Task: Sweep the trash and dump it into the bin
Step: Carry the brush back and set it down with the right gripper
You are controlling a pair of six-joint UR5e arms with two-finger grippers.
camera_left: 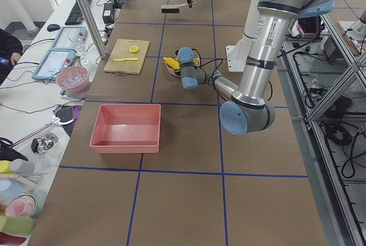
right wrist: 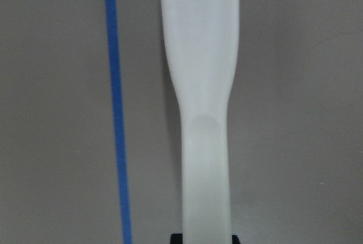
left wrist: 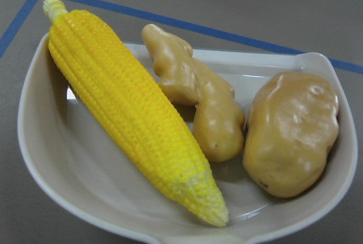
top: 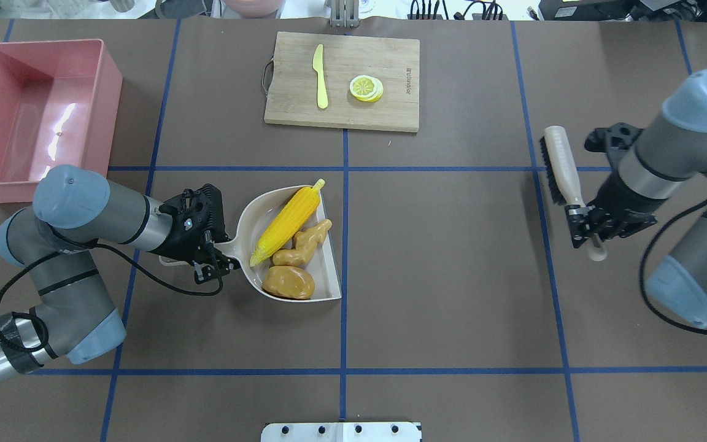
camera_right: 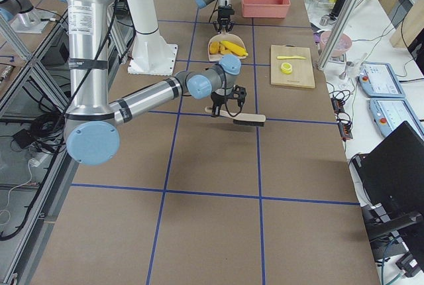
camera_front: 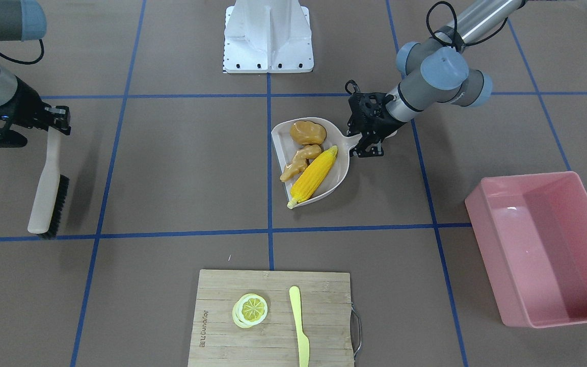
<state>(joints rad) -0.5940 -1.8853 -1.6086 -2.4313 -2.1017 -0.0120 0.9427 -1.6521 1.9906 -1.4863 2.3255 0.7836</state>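
Left pincer point(top: 221, 255) is clamping the dustpan point(top: 250, 213) by its handle at the counter's centre, carrying corn cob point(top: 286, 217), ginger root point(top: 304, 242) and potato point(top: 288, 282). The bin point(top: 113, 110) is waiting beyond it at the far-left corner. Right pincer point(top: 580, 224) is gripping the brush point(top: 559, 162).

Left arm point(top: 99, 212): enters low from its own side, elbow folded back, forearm near level, wrist directed toward table centre. Left gripper point(top: 217, 248): fingers closed on the dustpan handle point(top: 231, 244), as far as the black housing allows one to see. Right arm point(top: 672, 150): bent, wrist angled down and inward. Right gripper point(top: 582, 220): clamped across the brush handle point(top: 565, 178), near its end.
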